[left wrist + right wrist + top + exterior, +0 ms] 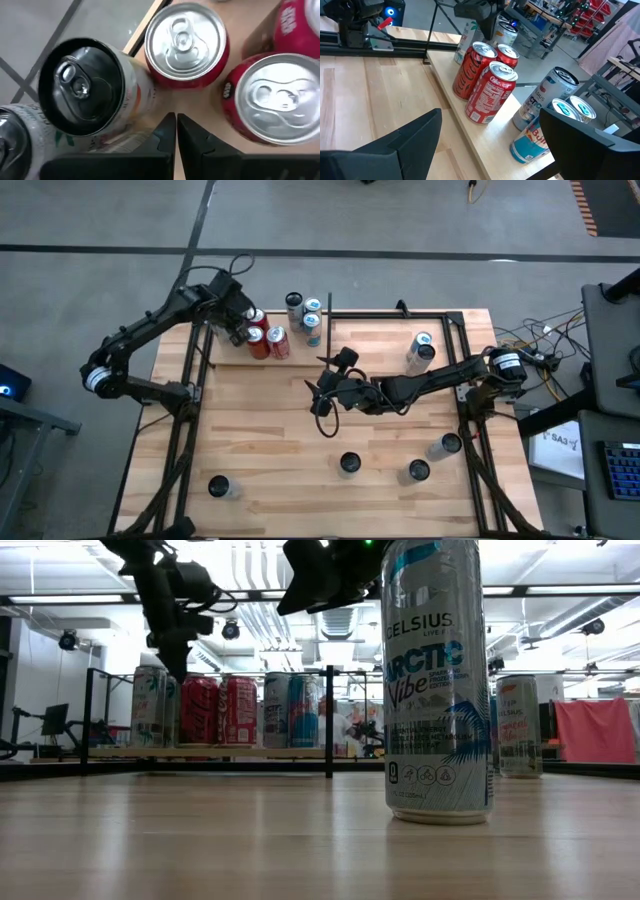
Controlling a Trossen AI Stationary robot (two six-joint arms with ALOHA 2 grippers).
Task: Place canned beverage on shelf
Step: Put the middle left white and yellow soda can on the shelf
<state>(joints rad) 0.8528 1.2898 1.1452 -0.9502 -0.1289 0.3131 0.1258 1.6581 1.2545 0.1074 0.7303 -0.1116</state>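
The shelf (228, 358) is a pale plywood panel at the table's far left. Standing on their bases on it are three red cans (268, 342) and several pale and blue ones (308, 312). My left gripper (176, 131) is shut and points down over the shelf's left end. Its tips stand between a black-topped white can (82, 87) and two red cans (186, 45), touching none as far as shows. My right gripper (490, 150) hangs open over the table's middle (325, 392), facing the shelf with nothing between its fingers. A tall Celsius can (437, 680) stands on the table.
Loose cans stand on the table near the front edge (219, 486), one (443, 445) toward the left, one in the middle and two toward the right. Thin black rods (329, 315) edge the shelf. A black metal frame (460, 330) runs along the table's sides.
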